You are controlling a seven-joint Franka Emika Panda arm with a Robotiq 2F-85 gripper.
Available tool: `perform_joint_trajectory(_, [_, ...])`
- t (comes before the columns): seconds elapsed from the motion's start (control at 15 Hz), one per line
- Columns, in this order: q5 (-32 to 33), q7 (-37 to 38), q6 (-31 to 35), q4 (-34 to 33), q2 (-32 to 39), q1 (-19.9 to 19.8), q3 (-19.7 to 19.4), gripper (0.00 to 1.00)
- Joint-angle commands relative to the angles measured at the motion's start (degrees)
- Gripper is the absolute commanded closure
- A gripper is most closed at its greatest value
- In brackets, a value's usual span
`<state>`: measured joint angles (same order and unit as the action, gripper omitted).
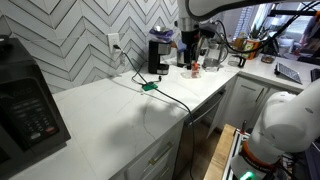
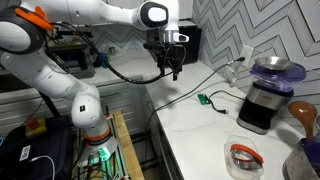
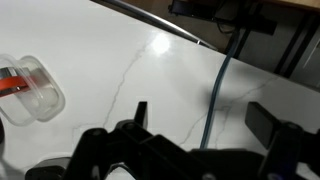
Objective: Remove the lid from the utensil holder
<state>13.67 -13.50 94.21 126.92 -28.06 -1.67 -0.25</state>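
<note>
A purple bowl-like lid (image 2: 272, 68) rests on top of the black coffee machine (image 2: 262, 105); it also shows as a purplish cap in an exterior view (image 1: 160, 33). A grey utensil holder (image 2: 298, 162) with a wooden spoon sticking up stands at the frame's bottom right corner, partly cut off. My gripper (image 2: 170, 68) hangs open and empty above the white counter, well away from the lid. It is also in an exterior view (image 1: 190, 42). In the wrist view my open fingers (image 3: 205, 125) frame bare counter and a cable (image 3: 218, 85).
A clear plastic container with a red part (image 2: 243, 157) lies on the counter and shows in the wrist view (image 3: 30, 90). A small green board (image 2: 203, 99) with cables lies mid-counter. A black microwave (image 1: 25, 100) stands at the counter's end. A tiled wall runs behind.
</note>
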Motion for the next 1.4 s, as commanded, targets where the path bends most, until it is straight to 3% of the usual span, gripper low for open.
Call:
perform_joint_trajectory(0.0, [-1.3,3.1,1.0,-1.5,0.8,0.1,-1.8,0.0])
perform_joint_trajectory(0.4, [-6.4,4.9,2.8,-13.1,9.1,-4.8,-10.9,0.0])
perform_joint_trajectory(0.8, [-14.5,7.4,3.2,-31.2,24.4,-10.2,-17.9,0.0])
perform_joint_trajectory(0.87, [-14.0,7.0,3.8,-34.0,26.5,-10.9,-18.1,0.0])
perform_joint_trajectory(1.07, [-4.6,6.8,7.3,-41.6,31.8,-12.7,-17.5,0.0])
perform_joint_trajectory(1.33, [2.1,-0.3,2.6,-46.6,34.3,-13.9,-17.5,0.0])
